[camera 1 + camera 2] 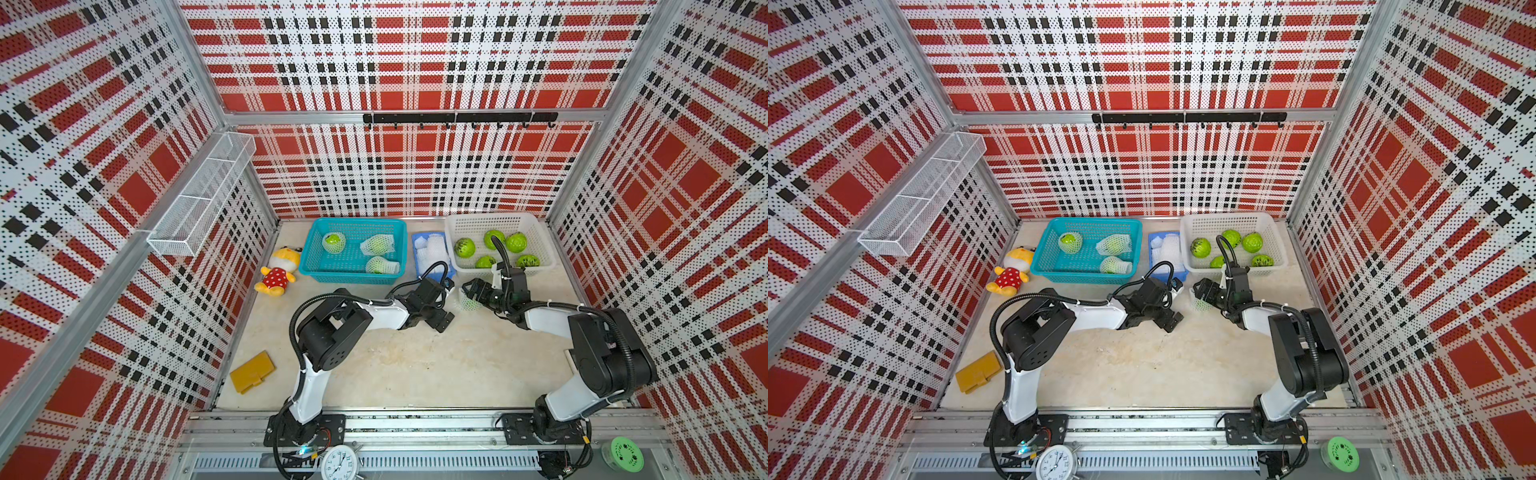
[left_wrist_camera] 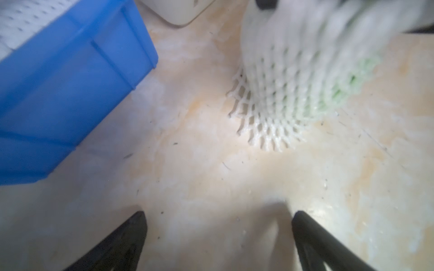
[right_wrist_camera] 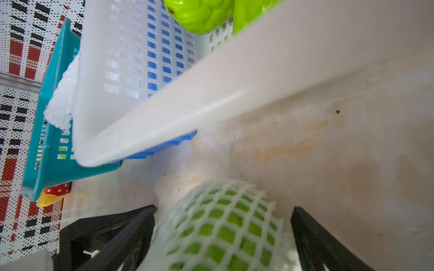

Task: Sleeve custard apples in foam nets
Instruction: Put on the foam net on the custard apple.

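Beige tabletop (image 2: 211,176): L hand (image 2: 218,212) wide open, empty; R hand (image 3: 224,207) open, loose astride net-sleeved custard apple (image 3: 211,232).

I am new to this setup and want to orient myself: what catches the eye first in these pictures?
The loud red, black and white plaid walls enclose the whole cell. At the back of the table, a teal basket holds three custard apples in foam nets, and a white basket further right holds five bare green ones. In the middle, the right gripper stands open around another netted fruit, the left gripper open nearby.
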